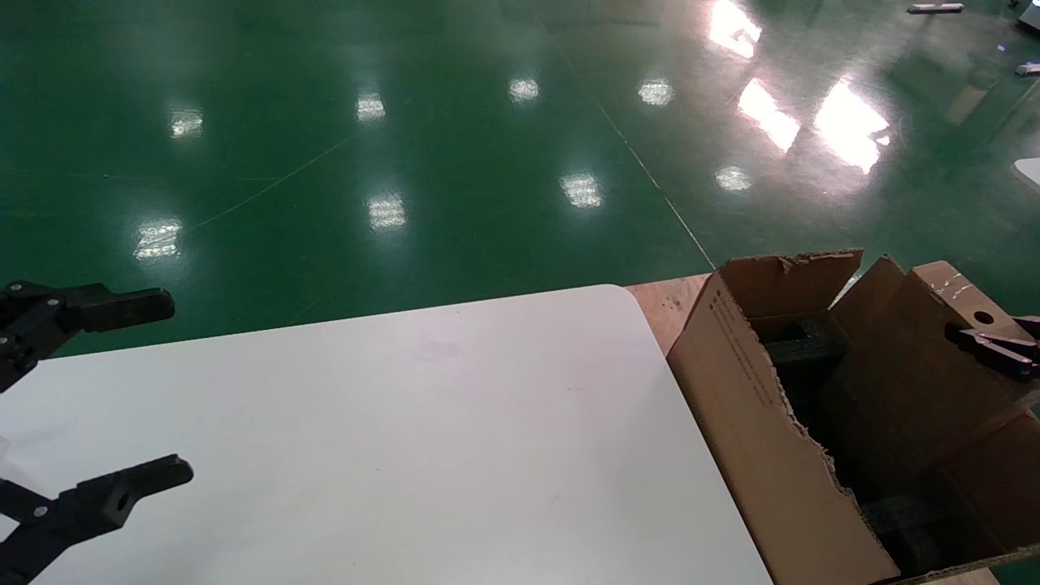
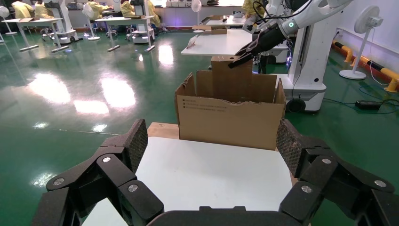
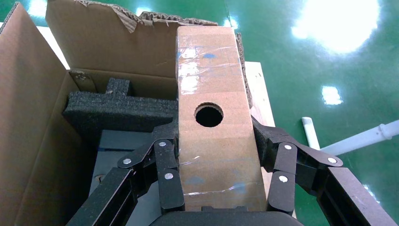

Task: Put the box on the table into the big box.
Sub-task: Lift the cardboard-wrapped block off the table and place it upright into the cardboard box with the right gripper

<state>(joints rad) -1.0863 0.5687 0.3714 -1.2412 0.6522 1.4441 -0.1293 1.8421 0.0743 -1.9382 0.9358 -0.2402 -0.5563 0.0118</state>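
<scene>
The small tan box (image 1: 918, 357) with one round hole is held in my right gripper (image 1: 995, 345), which is shut on it at the far right, over the open top of the big box (image 1: 756, 422). In the right wrist view the fingers (image 3: 167, 155) clamp both sides of the box (image 3: 207, 70). Below it are the carton's torn walls (image 3: 33, 117) and black foam (image 3: 117, 106). My left gripper (image 1: 175, 388) is open and empty over the left end of the white table (image 1: 422, 439). In the left wrist view it (image 2: 212, 150) faces the carton (image 2: 230, 120).
The carton stands on a reddish-brown wooden surface (image 1: 670, 305) just beyond the table's right edge. Glossy green floor (image 1: 406, 162) lies beyond the table. A white pipe (image 3: 357, 139) lies on the floor by the carton.
</scene>
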